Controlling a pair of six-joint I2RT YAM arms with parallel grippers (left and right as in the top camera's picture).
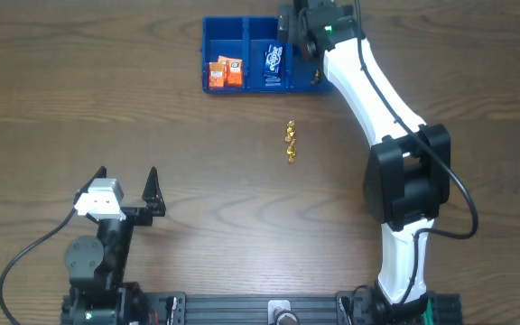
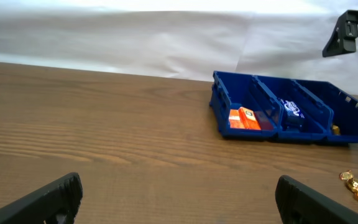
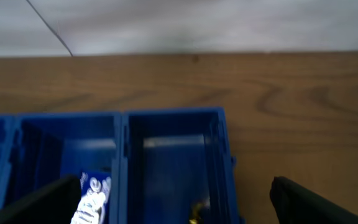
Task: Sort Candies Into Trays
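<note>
My right gripper [image 3: 174,183] hangs over the right compartment of the blue tray [image 1: 226,36], fingers wide and empty; my left gripper [image 1: 126,185] rests near left, likewise open and empty. The gold candies [image 1: 291,143] lie on the table just near of the tray: I'd rise clear of its walls, then straddle one piece.

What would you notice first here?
The bright blue plastic three-compartment tray at the far side, with orange candy packets in its left compartment. Then the small gold-wrapped candies loose on the brown wooden table, and the right arm's open tool over the tray's right compartment.
</note>
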